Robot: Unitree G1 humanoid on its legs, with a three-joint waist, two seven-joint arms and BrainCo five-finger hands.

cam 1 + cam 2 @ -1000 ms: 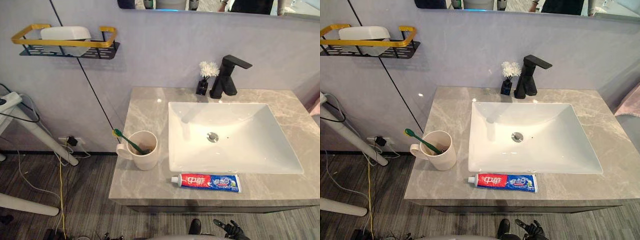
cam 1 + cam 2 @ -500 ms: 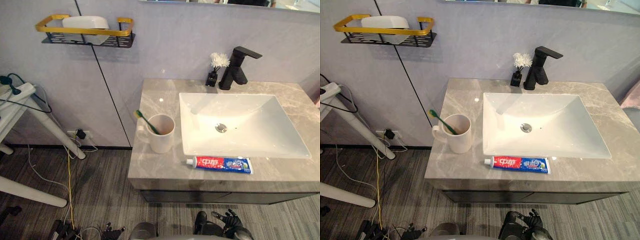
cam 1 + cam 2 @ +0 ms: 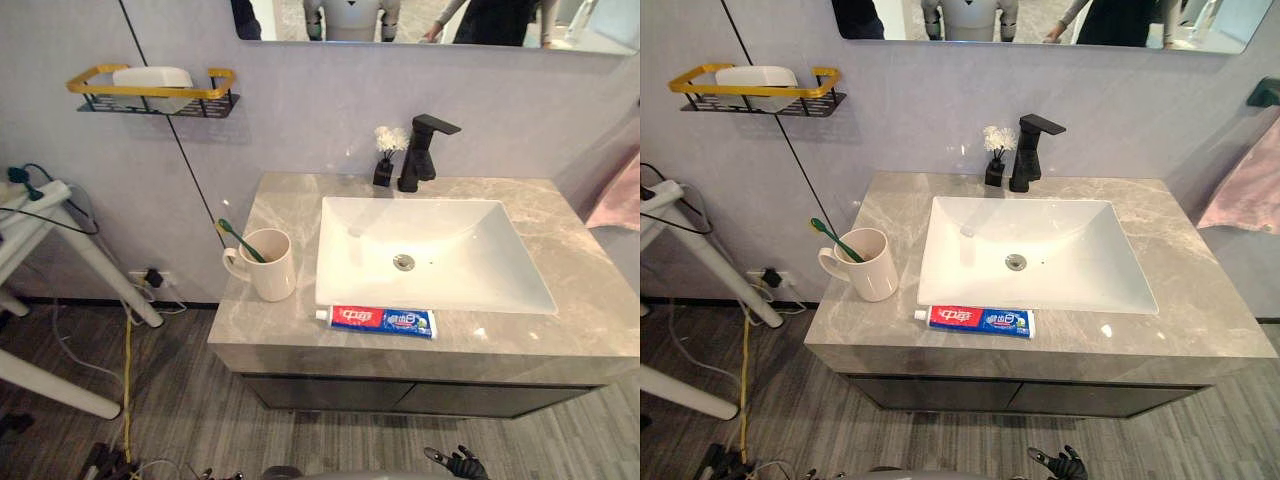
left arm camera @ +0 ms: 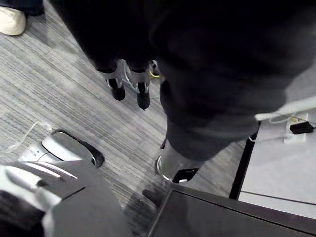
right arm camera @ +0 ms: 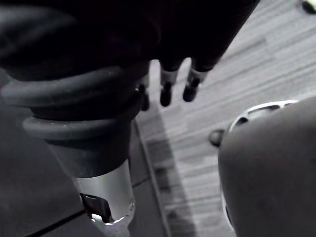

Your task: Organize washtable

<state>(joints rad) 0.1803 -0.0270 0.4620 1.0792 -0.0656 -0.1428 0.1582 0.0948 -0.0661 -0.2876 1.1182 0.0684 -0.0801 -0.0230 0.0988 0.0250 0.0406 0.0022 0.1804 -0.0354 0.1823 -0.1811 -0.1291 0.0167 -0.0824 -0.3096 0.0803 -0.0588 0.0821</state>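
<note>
Currently: toothpaste tube (image 3: 380, 320) along countertop (image 3: 565, 215) front edge, before basin (image 3: 470, 255); mug (image 3: 270, 270) (green toothbrush (image 3: 236, 240) inside) near left edge; left hand (image 4: 141, 94), right hand (image 5: 166, 91) low over floor (image 4: 59, 89), fingers straight, empty

The left hand (image 4: 139, 89) has slim silver fingers capped with dark rounded tips, and its thumb (image 4: 173, 165) is a thicker silver barrel ending in a black piece. A matt black cover (image 4: 207, 59) swells over the back of the hand and the wrist. The right hand (image 5: 166, 85) matches it: silver fingers, dark tips, a polished silver thumb, and a black rubbery cover moulded in fat rounded ribs.
</note>
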